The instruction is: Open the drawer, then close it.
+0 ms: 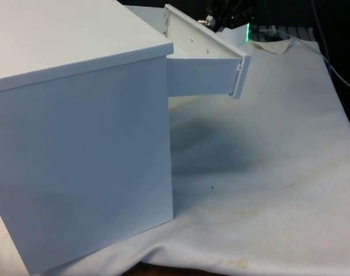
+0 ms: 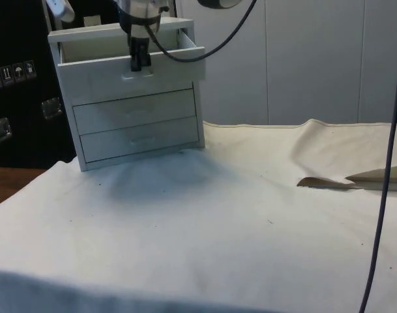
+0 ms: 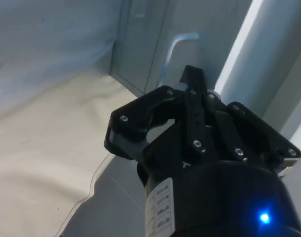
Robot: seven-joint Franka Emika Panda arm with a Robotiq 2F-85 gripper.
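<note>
A white chest of drawers stands on the cloth, with its plain side turned to the front view. Its top drawer is pulled part way out, and in the front view it juts towards the right, ending in its front panel. The two lower drawers are closed. My black gripper hangs down against the top drawer's front panel. Its fingers are pressed together and shut, their tip just beside the pale curved handle, with nothing between them.
The white cloth stretches wide in front of the chest. A folded flap of cloth lies at the side view's right. A dark cable hangs down there, and another loops from the arm above the chest.
</note>
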